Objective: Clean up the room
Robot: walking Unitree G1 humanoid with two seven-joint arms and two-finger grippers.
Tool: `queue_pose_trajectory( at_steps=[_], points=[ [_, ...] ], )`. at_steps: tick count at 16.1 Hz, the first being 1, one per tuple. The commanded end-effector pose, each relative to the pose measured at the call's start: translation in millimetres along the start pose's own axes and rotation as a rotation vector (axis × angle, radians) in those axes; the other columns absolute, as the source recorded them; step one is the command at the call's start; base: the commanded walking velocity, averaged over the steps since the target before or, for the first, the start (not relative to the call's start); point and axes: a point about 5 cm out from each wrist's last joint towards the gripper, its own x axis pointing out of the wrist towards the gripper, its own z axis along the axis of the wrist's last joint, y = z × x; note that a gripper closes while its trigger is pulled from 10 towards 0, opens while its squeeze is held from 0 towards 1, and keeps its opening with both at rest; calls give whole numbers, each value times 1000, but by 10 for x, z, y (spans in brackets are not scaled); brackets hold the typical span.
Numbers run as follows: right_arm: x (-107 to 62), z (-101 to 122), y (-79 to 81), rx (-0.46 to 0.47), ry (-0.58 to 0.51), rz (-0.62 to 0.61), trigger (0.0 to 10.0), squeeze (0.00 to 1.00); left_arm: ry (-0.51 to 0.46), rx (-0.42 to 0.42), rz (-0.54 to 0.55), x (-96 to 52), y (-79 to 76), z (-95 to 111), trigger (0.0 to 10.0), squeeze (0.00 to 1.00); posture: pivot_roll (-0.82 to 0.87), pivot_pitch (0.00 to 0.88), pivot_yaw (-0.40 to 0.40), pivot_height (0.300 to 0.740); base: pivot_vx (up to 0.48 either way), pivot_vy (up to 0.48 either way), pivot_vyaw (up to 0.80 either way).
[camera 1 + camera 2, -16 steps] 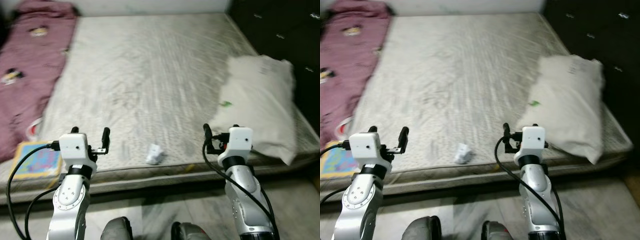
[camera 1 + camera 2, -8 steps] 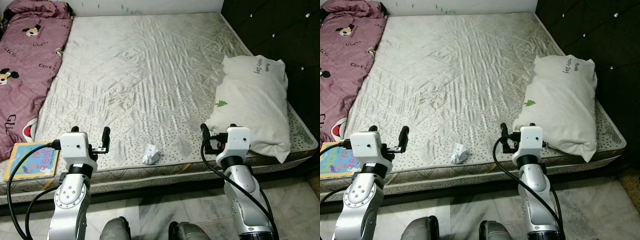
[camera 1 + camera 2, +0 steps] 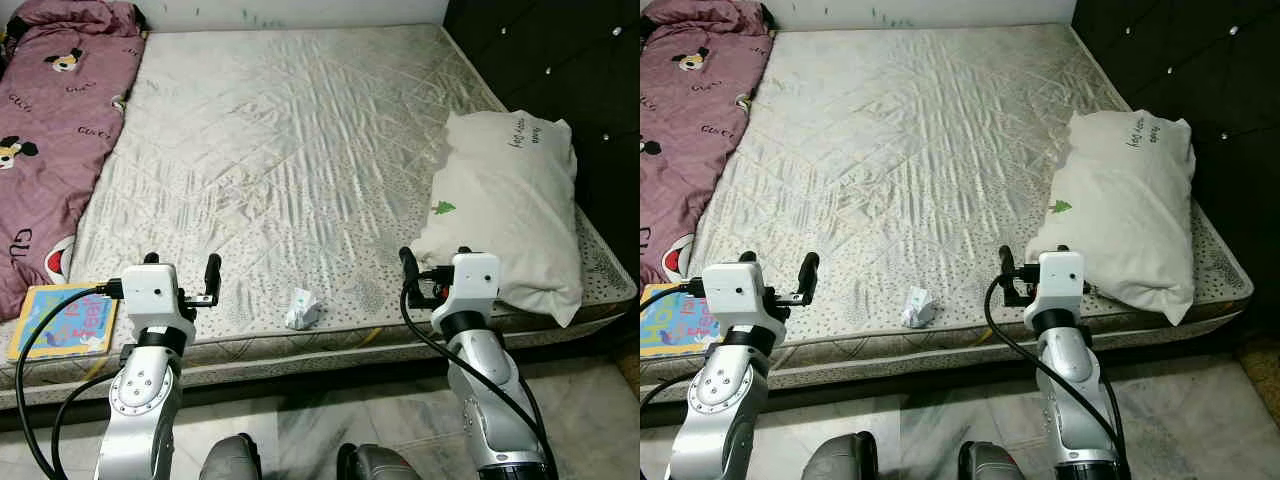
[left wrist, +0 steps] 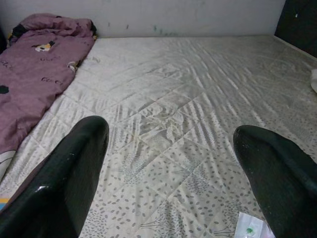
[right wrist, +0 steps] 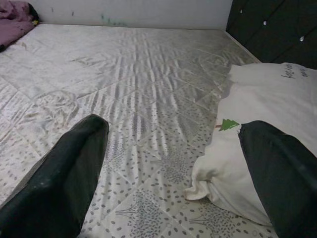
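Note:
A crumpled white paper scrap [image 3: 302, 308] lies on the mattress [image 3: 300, 130] close to its front edge, between my two arms; its corner also shows in the left wrist view as the paper scrap [image 4: 252, 229]. My left gripper [image 3: 182, 268] hovers open over the front edge, left of the scrap, holding nothing. To the right of the scrap my right gripper [image 3: 432, 262] is open and empty, its outer finger close to the white pillow [image 3: 510, 220]. The pillow [image 5: 257, 163] lies near the right fingertip in the right wrist view.
A purple printed blanket [image 3: 50, 130] covers the mattress's left side. A colourful children's book [image 3: 62, 322] rests at the front left corner. A dark tufted headboard [image 3: 560, 60] runs along the right. Grey marble floor [image 3: 320, 430] lies below the bed edge.
The picture has gone from blurred to sharp and shifted slightly, so the camera has settled. Both arms hold the same pose; the paper scrap, pillow and book have not moved.

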Motion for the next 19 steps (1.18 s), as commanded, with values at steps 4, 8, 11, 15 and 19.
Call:
queue_pose_trajectory(
  at_steps=[4,8,11,15,19],
  points=[
    [6,-33,8,-5,16,7,10000,0,21,6,4,6,4,-32,10000,0,74,143,-2,695,0,0,0],
    [9,-42,12,-3,20,14,10000,0,21,5,6,12,-3,-35,10000,0,71,137,-1,645,0,0,0],
    [12,-47,23,-1,21,23,10000,0,21,5,14,15,-1,-36,10000,0,71,135,-2,620,0,0,0],
    [19,-71,45,3,33,43,10000,0,27,-2,38,15,3,-42,10000,0,77,136,-7,620,0,0,0],
    [43,-109,69,3,57,64,10000,0,34,1,56,16,7,-47,10000,0,93,169,-27,620,0,0,0]
  ],
)
